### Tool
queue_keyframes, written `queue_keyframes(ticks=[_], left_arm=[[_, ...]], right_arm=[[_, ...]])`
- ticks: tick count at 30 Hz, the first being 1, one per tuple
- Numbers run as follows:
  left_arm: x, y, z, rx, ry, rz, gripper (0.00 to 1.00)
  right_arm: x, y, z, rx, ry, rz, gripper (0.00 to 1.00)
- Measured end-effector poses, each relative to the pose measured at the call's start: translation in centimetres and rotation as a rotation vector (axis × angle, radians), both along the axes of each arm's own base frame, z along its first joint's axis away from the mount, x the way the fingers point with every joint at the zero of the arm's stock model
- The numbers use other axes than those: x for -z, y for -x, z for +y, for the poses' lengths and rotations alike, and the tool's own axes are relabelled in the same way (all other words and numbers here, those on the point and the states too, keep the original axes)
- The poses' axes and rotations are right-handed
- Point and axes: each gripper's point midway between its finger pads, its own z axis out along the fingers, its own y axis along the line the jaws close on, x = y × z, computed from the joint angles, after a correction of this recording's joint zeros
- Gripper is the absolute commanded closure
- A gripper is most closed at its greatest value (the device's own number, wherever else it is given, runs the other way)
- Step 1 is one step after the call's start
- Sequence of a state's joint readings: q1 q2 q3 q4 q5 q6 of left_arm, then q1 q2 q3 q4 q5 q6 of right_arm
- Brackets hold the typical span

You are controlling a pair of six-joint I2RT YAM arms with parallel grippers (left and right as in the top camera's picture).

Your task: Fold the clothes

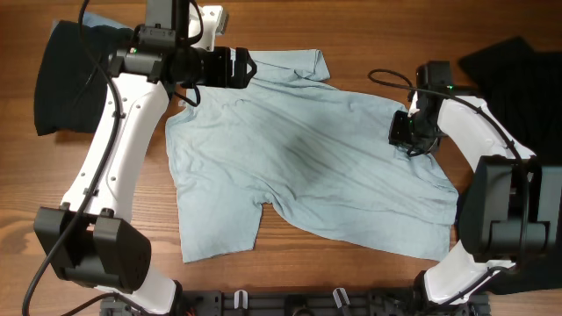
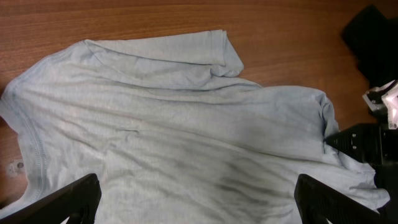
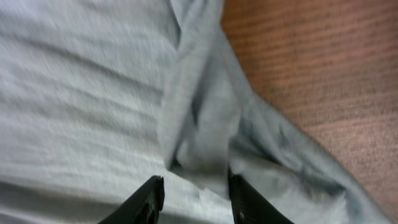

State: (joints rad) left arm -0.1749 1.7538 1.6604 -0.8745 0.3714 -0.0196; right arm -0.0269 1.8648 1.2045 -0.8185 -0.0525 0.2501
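At the upper left of the overhead view a dark garment (image 1: 63,79) lies on the wooden table (image 1: 290,272), partly under the left arm. Right of it, near the top of the frame, the left end effector (image 1: 248,68) hovers over the collar end of the light-blue T-shirt (image 1: 307,167). Its fingers are spread wide: in the left wrist view the two fingertips (image 2: 68,199) stand at the bottom corners of the frame with only loose shirt cloth showing between them. The shirt lies crumpled and unfolded across the middle of the table, one sleeve turned over at top centre, the other pointing to the lower left, and the hem running down to the lower right. At the shirt's right edge sits the right end effector (image 1: 406,132). In the blurred right wrist view its fingers (image 3: 146,199) are drawn close on a raised fold of the shirt's border, with cloth filling the gap between them. Bare table shows to the right of that fold. A black garment (image 1: 518,61) lies in the upper right corner.
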Motion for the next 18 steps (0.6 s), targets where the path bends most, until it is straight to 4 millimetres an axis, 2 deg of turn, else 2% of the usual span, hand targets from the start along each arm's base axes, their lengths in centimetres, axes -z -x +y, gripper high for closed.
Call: queue_keyframes(ticks=[6, 13, 18], left_arm=[[0.0, 0.0, 0.1, -0.004, -0.006, -0.001, 0.0], [0.1, -0.1, 0.2, -0.006, -0.01, -0.001, 0.0], [0.1, -0.1, 0.2, -0.008, -0.012, -0.002, 0.0]], right_arm=[[-0.3, 1.0, -0.4, -0.006, 0.023, 0.045, 0.57], [-3.3, 1.8, -0.5, -0.019, 0.032, 0.02, 0.62], [-2.5, 1.4, -0.5, -0.016, 0.032, -0.009, 0.64]])
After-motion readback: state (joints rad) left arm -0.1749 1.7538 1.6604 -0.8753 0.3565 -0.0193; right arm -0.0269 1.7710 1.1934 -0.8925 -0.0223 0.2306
